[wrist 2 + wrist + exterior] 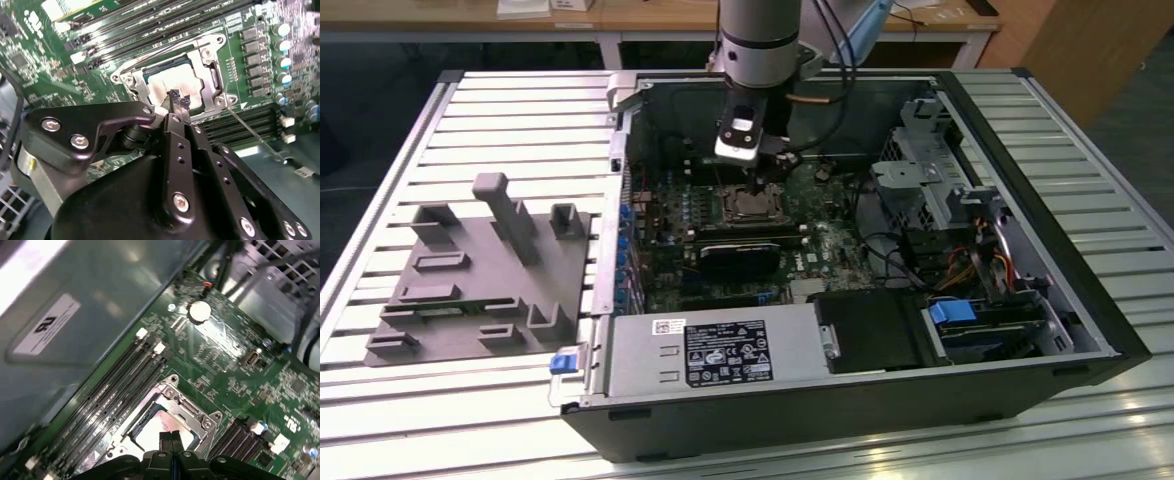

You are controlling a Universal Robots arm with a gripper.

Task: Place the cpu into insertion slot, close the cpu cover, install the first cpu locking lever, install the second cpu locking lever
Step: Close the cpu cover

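Pincer (178,98): my fingers are pressed together and pinch nothing. The tips hang right over the cpu (170,85); I cannot tell if they touch.
Cpu: seated in the insertion slot (750,203), silver top showing.
Cpu cover (207,65): lies flat, framing the chip.
Lever (250,132): thin rod slanting away from the socket's corner.
Setting: open computer case (854,410) on a slatted worktop (520,110).
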